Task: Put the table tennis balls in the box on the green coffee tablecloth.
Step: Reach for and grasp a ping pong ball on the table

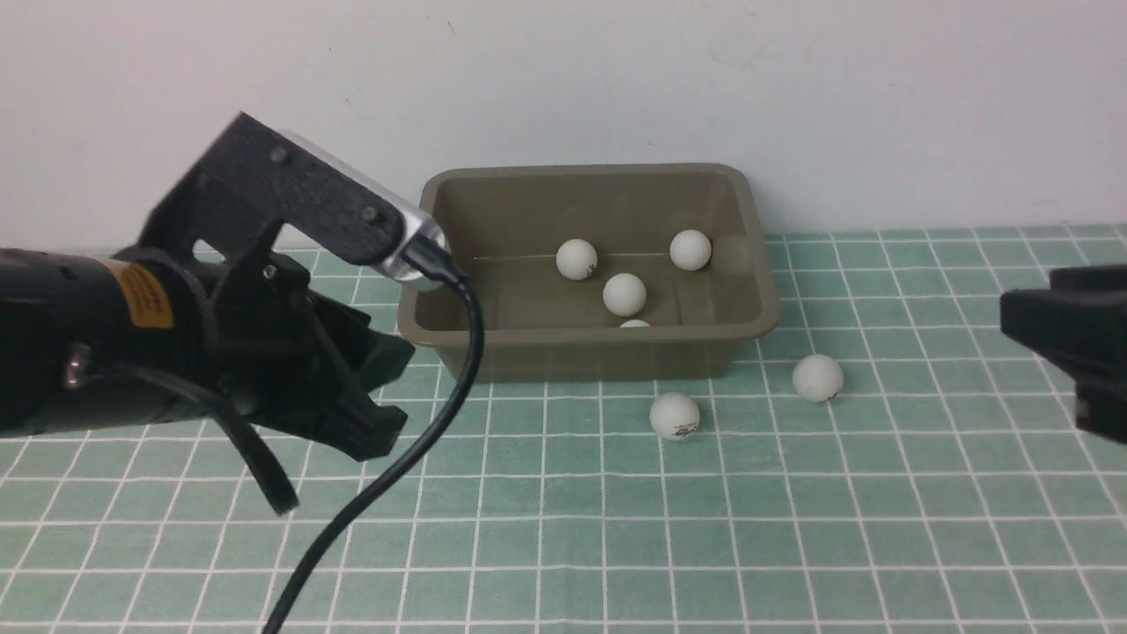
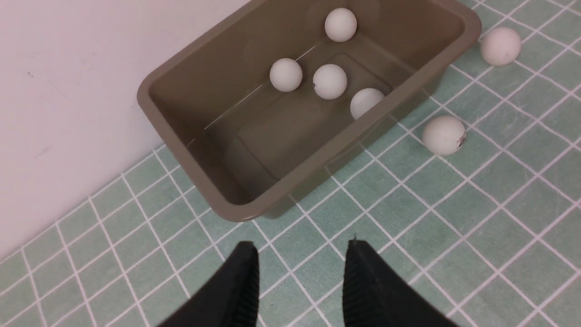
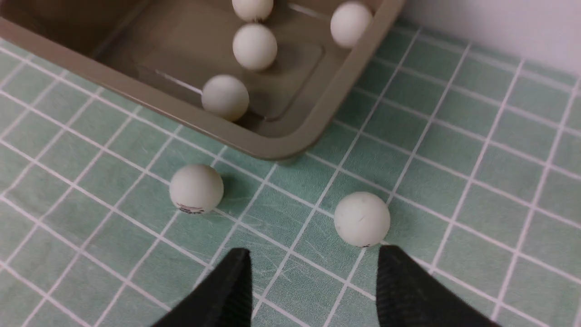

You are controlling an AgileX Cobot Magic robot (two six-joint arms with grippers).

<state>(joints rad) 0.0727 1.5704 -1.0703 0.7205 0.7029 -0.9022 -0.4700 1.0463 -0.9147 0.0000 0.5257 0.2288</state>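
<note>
The olive-brown box (image 1: 440, 211) stands on the green coffee tablecloth (image 1: 616, 528) against the wall. Several table tennis balls lie inside it, one (image 1: 624, 294) near the middle. Two more rest on the cloth in front of the box: one with a dark logo (image 1: 674, 416) and a plain one (image 1: 818, 378). My left gripper (image 1: 392, 392) hovers at the box's left front corner, open and empty (image 2: 302, 254). My right gripper (image 1: 1043, 365) is at the right edge, open (image 3: 315, 259), with the plain ball (image 3: 362, 219) just ahead of one fingertip (image 3: 390, 259).
A white wall (image 1: 792, 88) rises directly behind the box. A black cable (image 1: 440, 414) hangs from my left wrist over the cloth in front of the box's left end.
</note>
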